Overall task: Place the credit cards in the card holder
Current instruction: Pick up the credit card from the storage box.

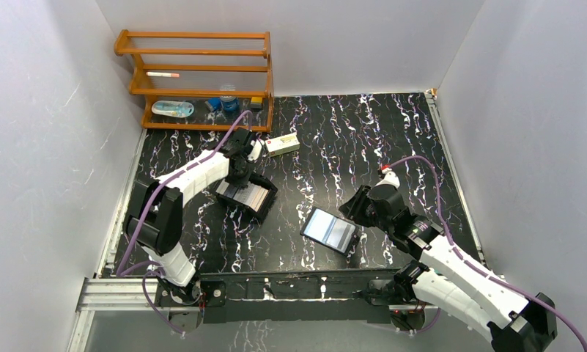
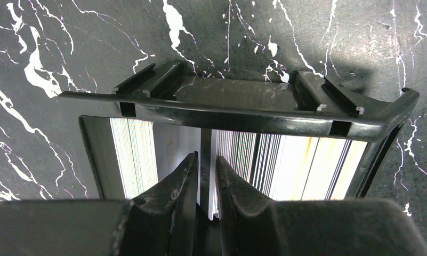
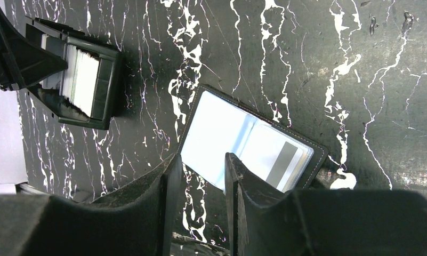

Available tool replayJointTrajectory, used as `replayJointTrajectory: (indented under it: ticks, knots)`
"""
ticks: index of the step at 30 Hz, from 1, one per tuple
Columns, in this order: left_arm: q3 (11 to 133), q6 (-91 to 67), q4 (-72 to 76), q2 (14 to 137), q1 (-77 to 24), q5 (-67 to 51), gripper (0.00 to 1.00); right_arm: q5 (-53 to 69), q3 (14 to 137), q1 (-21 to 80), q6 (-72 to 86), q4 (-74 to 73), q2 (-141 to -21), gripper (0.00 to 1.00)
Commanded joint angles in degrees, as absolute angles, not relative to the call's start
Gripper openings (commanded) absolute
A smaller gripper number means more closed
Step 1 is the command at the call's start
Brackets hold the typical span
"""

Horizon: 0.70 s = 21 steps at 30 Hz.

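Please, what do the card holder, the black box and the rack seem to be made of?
The card holder: probably leather or imitation, matte black, stitched edge; glossy clear plastic sleeves inside. The black box: hard moulded plastic, semi-gloss, crisp ribs. The rack: wood, orange-brown, probably varnished.

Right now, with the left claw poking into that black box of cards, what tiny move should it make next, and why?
Probably open the left gripper a little around one of the credit cards. Its fingers stand inside the black box, either side of a card's edge, with only a slim gap, so a little more room looks needed before any lifting. The card holder already lies open by the open right gripper.
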<state>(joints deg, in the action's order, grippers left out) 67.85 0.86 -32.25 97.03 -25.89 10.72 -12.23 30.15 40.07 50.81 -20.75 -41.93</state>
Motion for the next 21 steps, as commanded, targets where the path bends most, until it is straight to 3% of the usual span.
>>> replayJointTrajectory:
  ticks: [1,21]
  knots:
    - [66.62,1.45,-33.3,94.48,-24.56,13.6,0.17,-12.13,30.31,39.84,50.23,-17.53,-42.49,0.43]
    - [66.95,1.58,-33.75,93.22,-23.65,15.62,0.22,-11.39,30.62,39.84,49.92,-16.87,-43.59,0.42]
